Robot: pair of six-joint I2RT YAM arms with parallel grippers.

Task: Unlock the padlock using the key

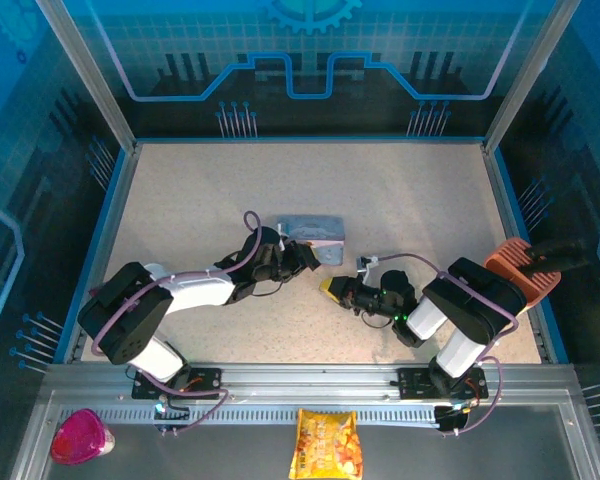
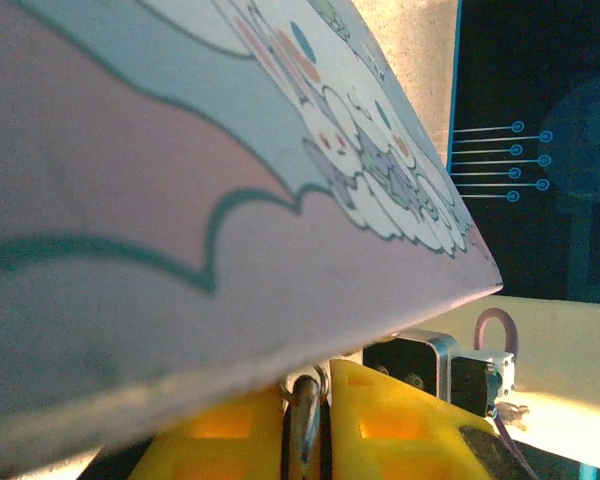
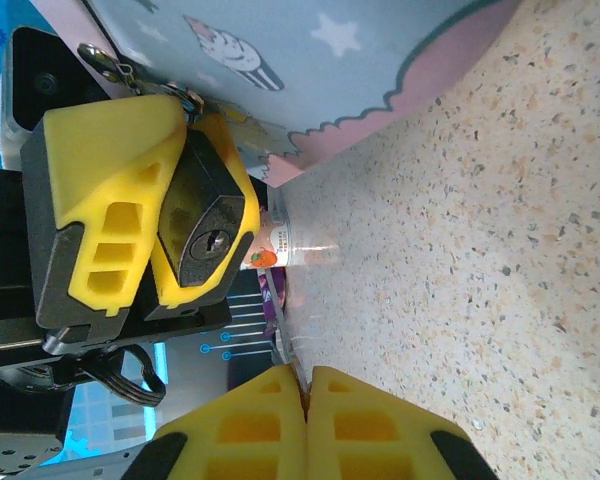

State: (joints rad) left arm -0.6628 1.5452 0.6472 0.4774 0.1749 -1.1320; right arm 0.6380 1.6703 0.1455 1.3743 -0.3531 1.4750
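Note:
The black padlock (image 3: 205, 235) is clamped between the yellow fingers (image 3: 105, 190) of my left gripper (image 1: 302, 256), its keyhole facing the right wrist camera. Its silvery shackle (image 2: 306, 415) pokes up between those fingers, right under the pale blue cartoon tin (image 2: 180, 150). My right gripper (image 3: 306, 385) is shut on the key (image 3: 285, 330), whose thin blade sticks out toward the padlock and stops a short way below the keyhole. In the top view my right gripper (image 1: 330, 290) sits just right of the left one, in front of the tin (image 1: 312, 231).
An orange object (image 1: 520, 268) lies at the table's right edge behind my right arm. A snack bag (image 1: 325, 445) and a pink cup (image 1: 80, 437) sit below the front rail. Blue-edged walls enclose the speckled table (image 1: 210, 200).

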